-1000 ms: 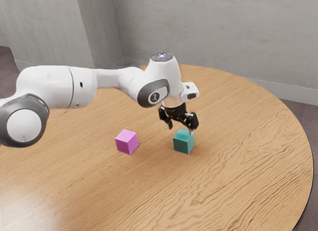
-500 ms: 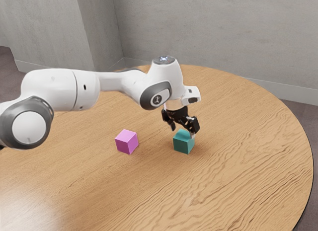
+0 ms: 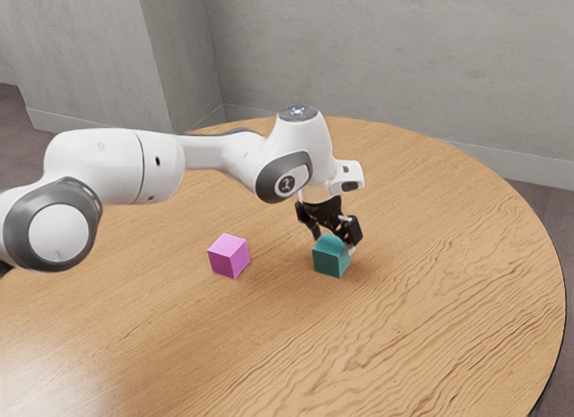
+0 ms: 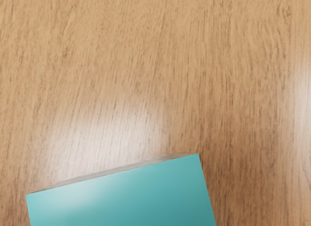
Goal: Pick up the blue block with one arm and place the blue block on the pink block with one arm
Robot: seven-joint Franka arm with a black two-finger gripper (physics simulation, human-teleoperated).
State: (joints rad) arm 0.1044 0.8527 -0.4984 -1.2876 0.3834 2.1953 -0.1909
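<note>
Right, starting at the exterior view's left: the white arm (image 3: 117,166) comes in with its big grey-capped joint low at the edge, then stretches out across the round wooden table (image 3: 448,282) toward the exterior view's right. Next along, the pink block (image 3: 228,255) sits flat on the wood, alone, with nothing on top of it and nothing touching it. There's a clear strip of bare table between it and its neighbour.

Moving on, the arm's last white link bends down, and here's the black gripper (image 3: 331,232), pointing down right over the blue block (image 3: 330,257). The block reads more teal than blue, and it rests on the table to the exterior view's right of the pink one. The fingers (image 3: 352,229) are spread wide, one to each side of the block's top, and they look released, not pinching it; the tips hang at about the level of its upper face. Whether a tip grazes an edge, I can't tell.

Farther right it's just wood grain out to the table's rim, with the grey wall (image 3: 404,49) behind.

From the wrist view, the blue block (image 4: 126,197) looms large just under the hand, its flat top face skewed a little against the grain of the table (image 4: 146,65), with a soft sheen on the wood just beyond it.
</note>
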